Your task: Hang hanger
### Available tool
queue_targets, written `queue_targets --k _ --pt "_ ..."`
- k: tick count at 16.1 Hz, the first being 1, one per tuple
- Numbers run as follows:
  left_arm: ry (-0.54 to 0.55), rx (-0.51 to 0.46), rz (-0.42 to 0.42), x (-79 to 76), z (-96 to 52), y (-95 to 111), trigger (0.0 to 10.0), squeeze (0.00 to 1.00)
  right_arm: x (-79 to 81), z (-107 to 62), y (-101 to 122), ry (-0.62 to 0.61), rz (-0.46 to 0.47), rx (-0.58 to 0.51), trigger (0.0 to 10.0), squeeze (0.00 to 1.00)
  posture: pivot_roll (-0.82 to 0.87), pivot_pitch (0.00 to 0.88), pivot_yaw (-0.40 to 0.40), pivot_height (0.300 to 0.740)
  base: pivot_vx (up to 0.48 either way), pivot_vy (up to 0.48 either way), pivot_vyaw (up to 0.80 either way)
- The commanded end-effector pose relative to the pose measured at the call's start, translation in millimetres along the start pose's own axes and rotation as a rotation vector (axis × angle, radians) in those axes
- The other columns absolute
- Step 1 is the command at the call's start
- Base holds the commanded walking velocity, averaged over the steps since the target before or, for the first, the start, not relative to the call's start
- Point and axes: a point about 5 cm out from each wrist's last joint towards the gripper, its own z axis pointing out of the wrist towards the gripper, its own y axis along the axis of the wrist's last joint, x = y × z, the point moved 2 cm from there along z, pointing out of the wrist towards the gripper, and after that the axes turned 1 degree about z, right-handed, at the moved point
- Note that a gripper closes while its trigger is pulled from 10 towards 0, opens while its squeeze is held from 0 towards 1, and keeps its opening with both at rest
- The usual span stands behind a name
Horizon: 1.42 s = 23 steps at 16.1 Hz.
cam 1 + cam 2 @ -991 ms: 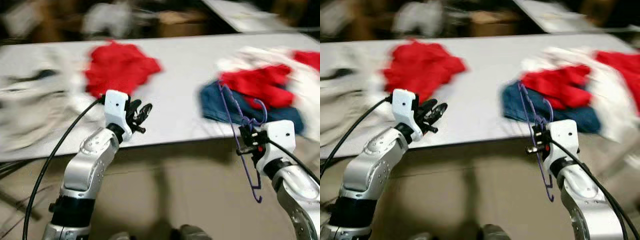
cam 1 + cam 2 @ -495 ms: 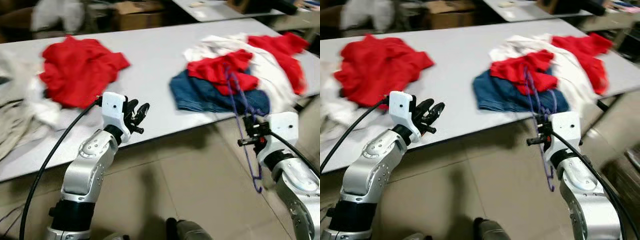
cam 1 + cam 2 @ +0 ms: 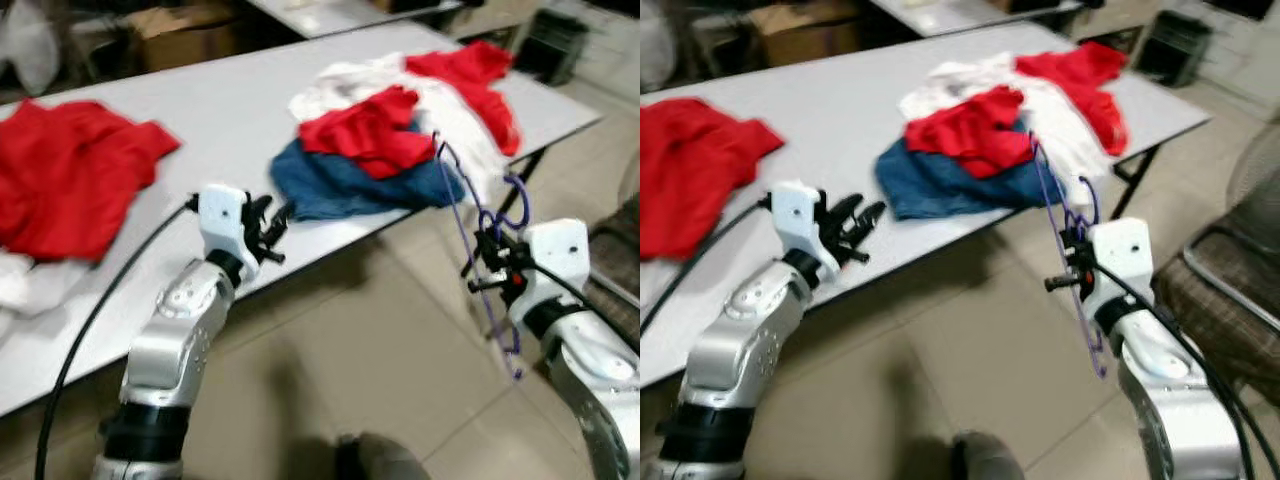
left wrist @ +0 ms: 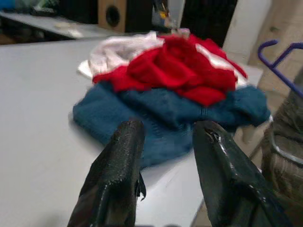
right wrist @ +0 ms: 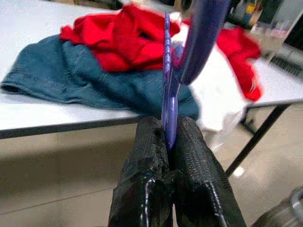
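Observation:
A purple plastic hanger (image 3: 478,232) stands upright in my right gripper (image 3: 484,268), which is shut on it in front of the table's right end. In the right wrist view the hanger (image 5: 169,85) is pinched between both fingers (image 5: 147,156). My left gripper (image 3: 272,226) is open and holds nothing, just at the front edge of the grey table (image 3: 210,110). Its two fingers (image 4: 120,161) stand apart in the left wrist view, pointing at the clothes pile.
A pile of red, white and blue clothes (image 3: 395,135) lies on the table's right part, and a red garment (image 3: 60,175) on its left part. A chair (image 3: 1230,260) stands at the far right. Cardboard boxes and another table are behind. Tiled floor (image 3: 380,370) lies below.
The camera has swung right, so the table and clothes have shifted left in the picture and the table's right end and a chair have come into view. Both grippers have moved a little.

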Motion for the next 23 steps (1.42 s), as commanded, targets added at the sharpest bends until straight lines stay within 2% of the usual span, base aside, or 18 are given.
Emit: queue_targets --k 1,2,5,10,11,13,14,16,19,20,21,22,23 --pt "0.018 -0.016 -0.005 0.6 1.1 3 10.0 0.00 -2.3 -0.3 16 0.000 -0.059 -0.069 10.0 0.00 -0.17 0.000 -0.016 0.740 0.315 0.000 0.00" --pt "0.016 -0.018 -0.007 -0.5 0.3 2 10.0 0.00 -4.5 -0.7 19 -0.005 -0.066 -0.072 10.0 0.00 -0.17 0.000 -0.021 0.740 0.326 0.000 0.00" --pt "-0.010 -0.022 -0.026 -13.0 -1.8 -3 10.0 0.00 -16.8 -6.5 17 -0.072 0.002 -0.087 10.0 0.00 -0.20 0.000 -0.043 0.740 0.368 0.000 0.00" --pt "-0.034 -0.019 -0.037 -24.6 5.7 -6 10.0 0.00 -21.4 -17.5 16 -0.067 -0.029 -0.067 10.0 0.00 -0.25 0.000 -0.010 0.740 0.370 0.000 -0.79" --pt "-0.011 -0.024 -0.033 -21.3 9.7 -5 10.0 0.00 -23.3 -21.6 13 -0.057 -0.050 -0.047 10.0 0.00 -0.26 0.000 0.011 0.740 0.371 0.000 -0.79" --pt "0.054 -0.052 -0.028 -11.0 13.2 -1 10.0 0.00 -25.0 -26.9 7 -0.035 0.017 -0.018 10.0 0.00 -0.28 0.000 0.031 0.740 0.369 0.000 -0.21" --pt "0.079 -0.070 -0.033 -6.4 13.9 3 10.0 0.00 -25.7 -29.8 7 -0.019 0.008 -0.015 10.0 0.00 -0.28 0.000 0.041 0.740 0.371 0.000 0.00" --pt "0.074 -0.085 -0.043 -6.0 14.0 5 10.0 0.00 -32.8 -36.6 4 0.001 0.011 -0.008 10.0 0.00 -0.27 0.000 0.052 0.740 0.375 0.000 0.00" --pt "0.091 -0.083 -0.060 -0.6 11.6 3 10.0 0.00 -32.6 -41.7 1 0.054 -0.016 0.005 10.0 0.00 -0.27 0.000 0.070 0.740 0.354 0.000 0.00" --pt "0.077 -0.082 -0.090 3.2 10.4 4 10.0 0.27 -35.8 -45.7 0 0.078 -0.020 0.007 10.0 0.00 -0.26 0.000 0.077 0.740 0.000 0.000 0.00" --pt "0.066 -0.088 -0.102 4.6 9.7 5 10.0 0.27 -37.4 -47.4 0 0.084 -0.017 0.007 10.0 0.00 -0.26 0.000 0.077 0.740 0.000 0.000 0.00" --pt "0.011 -0.151 -0.151 10.8 6.6 16 10.0 1.00 -39.6 -54.0 -2 0.119 -0.003 0.009 10.0 0.00 -0.26 0.000 0.091 0.740 0.000 0.000 0.00" --pt "-0.004 -0.156 -0.162 12.4 6.4 19 10.0 1.00 -38.7 -55.3 -3 0.130 -0.001 0.012 10.0 0.00 -0.26 0.000 0.093 0.740 0.000 0.000 0.00"
